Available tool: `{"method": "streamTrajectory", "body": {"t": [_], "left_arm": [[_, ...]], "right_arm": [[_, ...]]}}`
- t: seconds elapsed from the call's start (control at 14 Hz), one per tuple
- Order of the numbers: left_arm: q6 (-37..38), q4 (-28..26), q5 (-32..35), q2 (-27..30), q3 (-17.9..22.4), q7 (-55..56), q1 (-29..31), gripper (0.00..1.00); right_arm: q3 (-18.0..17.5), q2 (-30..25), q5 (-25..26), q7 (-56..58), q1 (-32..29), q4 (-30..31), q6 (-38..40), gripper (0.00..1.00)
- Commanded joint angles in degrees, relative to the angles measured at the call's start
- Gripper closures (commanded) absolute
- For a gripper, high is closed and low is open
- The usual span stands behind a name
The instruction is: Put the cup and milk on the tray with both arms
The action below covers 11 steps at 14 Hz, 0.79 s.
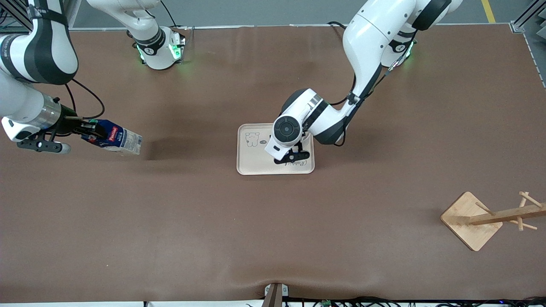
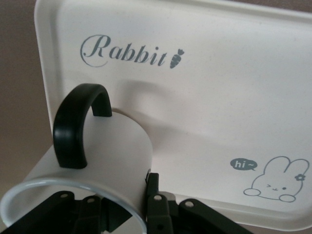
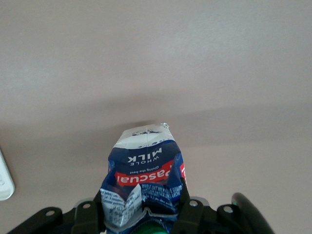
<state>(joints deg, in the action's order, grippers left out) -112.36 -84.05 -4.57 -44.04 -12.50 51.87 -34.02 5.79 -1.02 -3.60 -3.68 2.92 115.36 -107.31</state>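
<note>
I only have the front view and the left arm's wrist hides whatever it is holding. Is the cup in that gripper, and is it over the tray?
Observer: Yes. The left gripper is shut on the rim of the cup, which is over the tray.
Operator: Which way is the handle?
Observer: The black handle points toward the "Rabbit" lettering.
Operator: And the carton at the right arm, is it properly gripped?
Observer: The right gripper is shut on the cap end of the milk, and the carton walls are creased there.
</note>
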Motion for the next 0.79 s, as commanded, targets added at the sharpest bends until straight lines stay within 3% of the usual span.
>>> {"method": "streamTrajectory", "body": {"t": [0.0,0.14,0.36,0.71], "left_arm": [[-0.5,1.0,-1.2,-1.2,0.2,-0.9,-0.3,0.97],[-0.5,0.9,-1.2,-1.3,0.2,-0.9,-0.3,0.94],[-0.5,1.2,-1.1,-0.5,0.3,-0.6,-0.3,0.00],[1.9,1.3,-0.8,5.4,0.8,-0.3,0.5,0.00]], "right_arm": [[0.2,0.6,-0.4,-1.4,2.5,-2.9,1.8,1.00],[0.2,1.4,-0.8,-1.4,3.2,-4.7,1.5,1.00],[0.2,2.3,-1.0,-6.4,6.1,-7.1,1.8,1.00],[0.2,3.6,-2.0,-12.5,12.1,-8.7,1.6,1.00]]}}
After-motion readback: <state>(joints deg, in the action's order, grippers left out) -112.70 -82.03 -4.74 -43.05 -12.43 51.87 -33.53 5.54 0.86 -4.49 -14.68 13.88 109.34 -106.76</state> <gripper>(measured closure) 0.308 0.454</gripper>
